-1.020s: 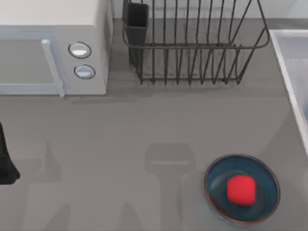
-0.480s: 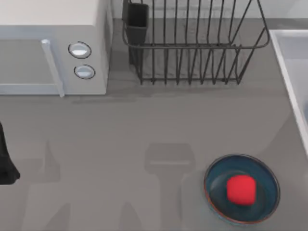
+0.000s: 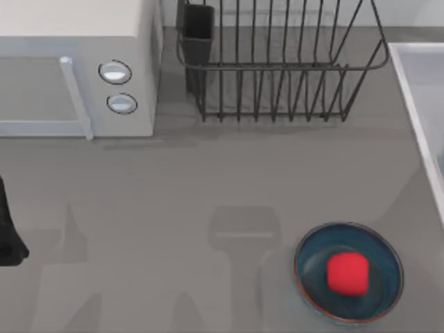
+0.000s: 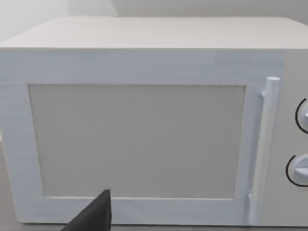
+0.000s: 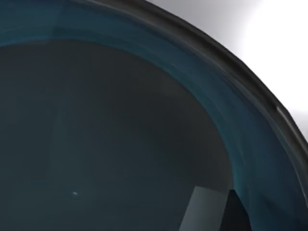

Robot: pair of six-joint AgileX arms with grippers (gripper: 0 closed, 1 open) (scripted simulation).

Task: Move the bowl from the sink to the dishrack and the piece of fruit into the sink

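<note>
The red piece of fruit (image 3: 347, 272) lies in a shallow blue dish (image 3: 302, 251) at the table's front right. The dishrack (image 3: 277, 66) stands at the back middle, with nothing in it. The sink (image 3: 415, 90) shows its pale rim at the right edge. In the right wrist view the bowl (image 5: 120, 134) is seen from very close: its dark teal inside and sloping wall, with a pale surface beyond its rim. A grey part of my right gripper (image 5: 202, 214) sits low inside the bowl. My left arm (image 3: 7, 239) is parked at the left edge.
A white microwave (image 3: 76, 69) fills the back left, and the left wrist view faces its door (image 4: 144, 134) and handle (image 4: 264, 144). A black utensil cup (image 3: 198, 28) sits at the dishrack's left corner. Grey tabletop lies between the microwave, the dishrack and the dish.
</note>
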